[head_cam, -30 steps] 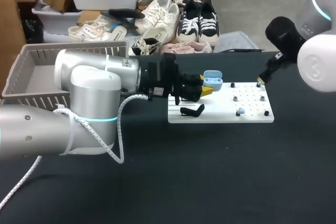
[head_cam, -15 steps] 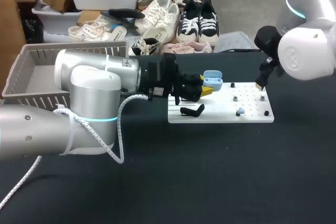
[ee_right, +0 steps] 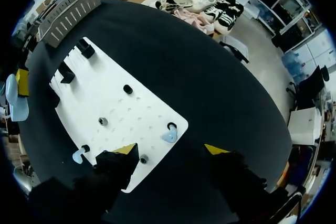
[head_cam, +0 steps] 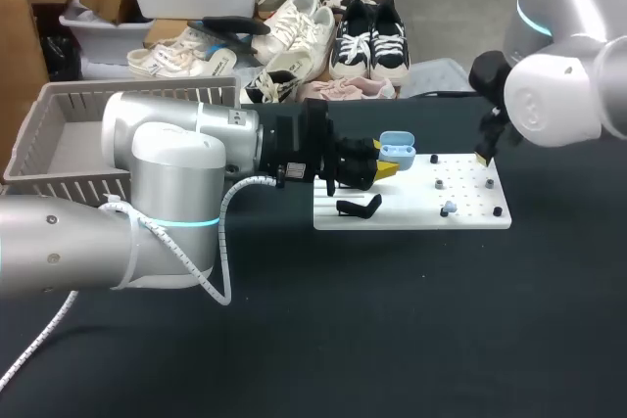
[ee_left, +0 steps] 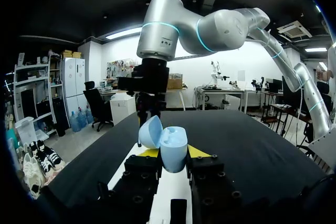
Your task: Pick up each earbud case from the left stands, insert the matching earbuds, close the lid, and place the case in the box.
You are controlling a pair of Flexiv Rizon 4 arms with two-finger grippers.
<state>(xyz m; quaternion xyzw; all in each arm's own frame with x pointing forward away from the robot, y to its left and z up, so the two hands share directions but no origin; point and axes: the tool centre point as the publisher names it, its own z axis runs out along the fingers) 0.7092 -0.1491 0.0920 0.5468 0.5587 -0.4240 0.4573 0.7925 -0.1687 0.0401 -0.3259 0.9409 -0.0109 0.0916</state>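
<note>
Meanwhile right gripper (ee_right: 171,149), spread wide, has shifted slightly; left gripper (ee_left: 173,152) clamps earbud case (ee_left: 174,139).

The table (head_cam: 392,320) is viewed from above and behind in the head view. The blue case (ee_left: 173,148) is seen close and level from the left wrist. The white board (ee_right: 139,109) is looked down on from the right wrist and is shared with the head view.
</note>
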